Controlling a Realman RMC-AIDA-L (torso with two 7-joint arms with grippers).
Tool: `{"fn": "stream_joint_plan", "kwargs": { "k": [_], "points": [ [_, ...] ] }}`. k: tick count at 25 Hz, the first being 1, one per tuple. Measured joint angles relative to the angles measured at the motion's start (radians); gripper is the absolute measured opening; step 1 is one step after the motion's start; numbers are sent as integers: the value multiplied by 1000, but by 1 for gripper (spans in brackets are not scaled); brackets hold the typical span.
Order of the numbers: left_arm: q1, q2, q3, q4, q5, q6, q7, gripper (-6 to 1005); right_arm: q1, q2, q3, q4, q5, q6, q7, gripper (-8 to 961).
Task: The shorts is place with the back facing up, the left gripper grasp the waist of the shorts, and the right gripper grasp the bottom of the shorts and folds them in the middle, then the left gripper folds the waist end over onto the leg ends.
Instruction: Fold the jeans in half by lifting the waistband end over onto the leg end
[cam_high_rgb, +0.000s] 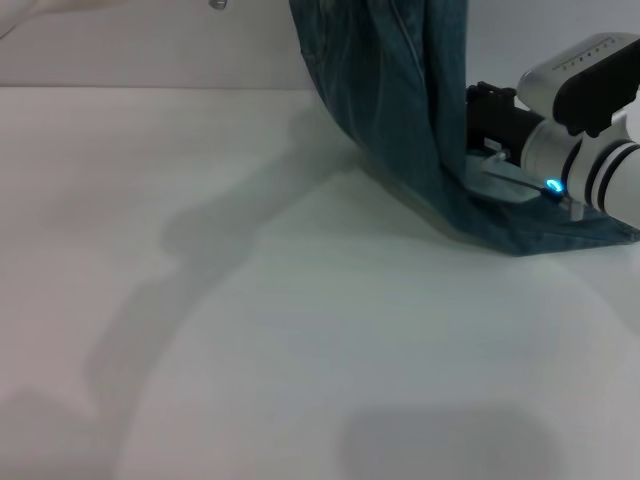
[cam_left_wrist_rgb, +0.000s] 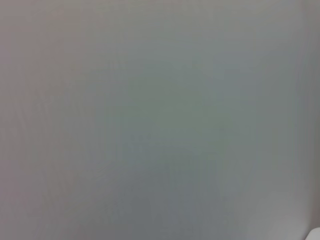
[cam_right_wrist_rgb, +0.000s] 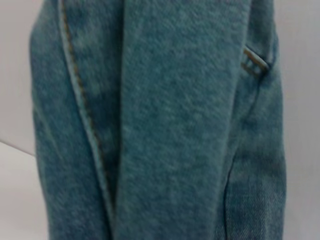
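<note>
Denim shorts (cam_high_rgb: 400, 110) hanging from above the head view, lower edge dragging on the white table (cam_high_rgb: 250, 330) at far right. Right gripper (cam_high_rgb: 490, 125) sitting against the fabric there; claw state: cannot tell. Right wrist view showing several denim folds.

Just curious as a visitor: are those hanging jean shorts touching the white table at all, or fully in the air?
Touching. In the head view the shorts hang from above, and their lower end lies crumpled on the table beside the right arm's claw.
</note>
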Motion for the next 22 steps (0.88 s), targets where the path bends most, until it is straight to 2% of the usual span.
{"fn": "stream_joint_plan", "kwargs": {
  "k": [6, 13, 22],
  "points": [
    [-1, 0, 0, -7, 1, -5, 1, 60, 22, 2, -92, -3, 1, -8, 67, 651],
    [-5, -1, 3, -15, 1, -6, 7, 60, 40, 3, -138, -4, 0, -42, 113, 652],
    [-5, -1, 3, -15, 1, -10, 11, 60, 53, 4, -311, -48, -1, -95, 272, 652]
  ]
}}
